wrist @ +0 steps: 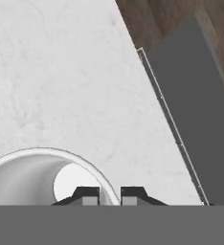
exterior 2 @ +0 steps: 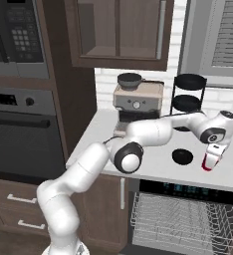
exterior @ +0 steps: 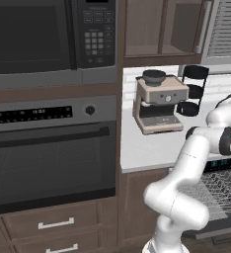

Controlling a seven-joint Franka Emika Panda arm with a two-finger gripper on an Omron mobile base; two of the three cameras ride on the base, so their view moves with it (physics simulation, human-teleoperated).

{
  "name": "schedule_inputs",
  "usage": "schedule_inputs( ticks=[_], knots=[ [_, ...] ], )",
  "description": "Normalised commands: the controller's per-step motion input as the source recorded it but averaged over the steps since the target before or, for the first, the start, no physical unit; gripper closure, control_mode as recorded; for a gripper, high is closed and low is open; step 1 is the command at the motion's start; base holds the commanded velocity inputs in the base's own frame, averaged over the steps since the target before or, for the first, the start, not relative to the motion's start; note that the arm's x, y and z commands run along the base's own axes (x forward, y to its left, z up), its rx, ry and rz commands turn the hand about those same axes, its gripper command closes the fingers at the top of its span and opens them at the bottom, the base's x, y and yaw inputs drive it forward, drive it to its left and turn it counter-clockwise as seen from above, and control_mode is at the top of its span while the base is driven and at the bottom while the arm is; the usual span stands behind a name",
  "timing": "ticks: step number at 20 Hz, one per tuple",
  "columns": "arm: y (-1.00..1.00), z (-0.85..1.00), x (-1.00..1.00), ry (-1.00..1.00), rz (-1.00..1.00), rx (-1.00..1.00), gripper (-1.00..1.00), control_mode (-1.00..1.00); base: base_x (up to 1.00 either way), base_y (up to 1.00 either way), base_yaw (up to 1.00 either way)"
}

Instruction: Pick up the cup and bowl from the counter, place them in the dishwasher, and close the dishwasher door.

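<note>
Red cup [exterior 2: 208,162] on the counter [exterior 2: 153,169], gripper [wrist: 109,195] fingers pinched on its rim wall, one inside, ready to lift toward dishwasher [exterior 2: 183,219]

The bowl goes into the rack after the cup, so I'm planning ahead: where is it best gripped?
Probably by its rim, coming straight down from above. The bowl sits low, dark and rounded on the counter, giving little side wall to pinch.
</note>
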Motion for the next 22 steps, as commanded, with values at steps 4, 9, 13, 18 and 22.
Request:
schedule_inputs(
  ticks=[4, 9, 13, 18, 22],
  knots=[
    [0.82, -0.06, -0.55, 0.01, 0.0, 0.0, 1.0, -1.0, 0.0, 0.0, 0.0],
    [0.96, 0.04, -0.94, -0.04, 0.0, 0.0, 1.0, -1.0, 0.0, 0.0, 0.0],
    [1.0, 0.02, -1.0, -0.19, 0.0, -0.03, 1.0, -1.0, 0.0, 0.0, 0.0],
    [0.96, 0.08, -1.0, -0.3, 0.0, -0.09, 1.0, -1.0, 0.0, 0.0, 0.0],
    [0.33, 0.32, -1.0, -0.27, 0.0, -0.01, 1.0, -1.0, 0.0, 0.0, 0.0]
  ],
)
